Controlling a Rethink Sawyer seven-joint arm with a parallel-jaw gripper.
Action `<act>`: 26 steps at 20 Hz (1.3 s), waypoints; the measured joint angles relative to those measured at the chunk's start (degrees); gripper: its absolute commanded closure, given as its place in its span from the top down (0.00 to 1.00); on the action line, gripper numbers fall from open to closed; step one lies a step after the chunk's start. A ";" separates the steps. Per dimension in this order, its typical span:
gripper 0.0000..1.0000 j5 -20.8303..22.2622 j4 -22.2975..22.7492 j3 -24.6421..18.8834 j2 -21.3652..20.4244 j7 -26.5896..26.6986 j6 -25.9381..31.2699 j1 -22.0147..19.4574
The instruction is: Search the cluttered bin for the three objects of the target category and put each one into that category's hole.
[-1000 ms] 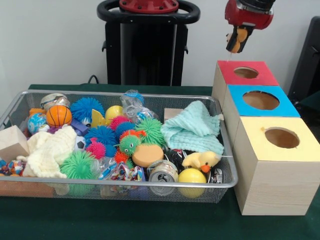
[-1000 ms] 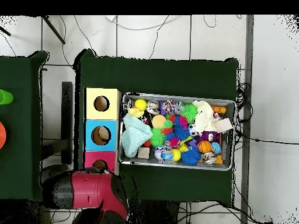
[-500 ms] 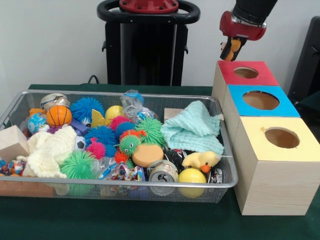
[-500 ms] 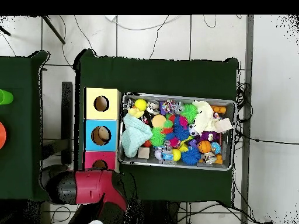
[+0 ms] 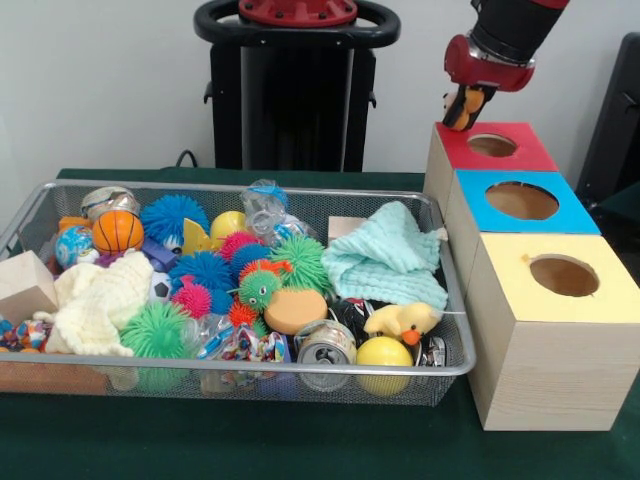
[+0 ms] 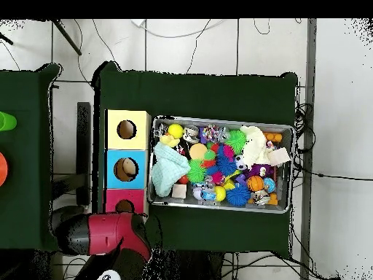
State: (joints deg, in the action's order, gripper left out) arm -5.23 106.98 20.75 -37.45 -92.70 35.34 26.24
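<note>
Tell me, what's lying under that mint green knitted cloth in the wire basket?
The mint green knitted cloth sits on the wire basket, beside a small wooden block. Anything beneath stays hidden.

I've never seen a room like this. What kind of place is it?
Probably a robot lab. A red robot arm hangs over a green table with a wire bin of toys, and cables trail across the tiled floor.

This looked like a robotics lab. A table [image 6: 197,95] draped in dark green cloth stood on a pale tiled floor [image 6: 335,109] with loose cables [image 6: 309,171] trailing across it. A red robot arm [image 6: 109,235] reached over three colour-topped wooden boxes [image 5: 540,270] beside a wire bin [image 5: 230,368] crammed with test toys, against a bare white wall [image 5: 100,80].
</note>
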 measured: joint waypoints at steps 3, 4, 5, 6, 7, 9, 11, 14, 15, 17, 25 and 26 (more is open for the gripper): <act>0.00 0.01 -0.28 0.21 0.24 0.00 0.00 0.64; 0.00 0.01 -0.57 0.37 0.32 -0.03 0.01 1.09; 0.00 0.01 -0.83 0.49 0.33 -0.03 0.05 1.37; 0.00 0.00 -1.08 0.60 0.32 -0.05 0.11 1.58; 0.00 0.00 -1.67 0.92 0.33 -0.14 0.24 1.96; 0.00 -0.01 -2.50 1.34 0.32 -0.19 0.52 2.32; 0.00 -0.04 -3.37 1.61 0.32 -0.20 0.85 2.46; 0.00 -0.04 -3.94 1.71 0.34 -0.21 1.08 2.45; 0.00 -0.04 -4.56 1.75 0.33 -0.21 1.35 2.45; 0.00 -0.05 -5.05 1.75 0.34 -0.21 1.59 2.46; 0.00 -1.44 -6.77 1.76 1.09 -0.22 1.86 1.87; 0.00 -1.71 -6.76 1.76 1.35 -0.22 1.86 1.73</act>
State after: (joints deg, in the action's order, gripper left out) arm -6.94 100.22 22.51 -36.10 -92.92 37.20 27.97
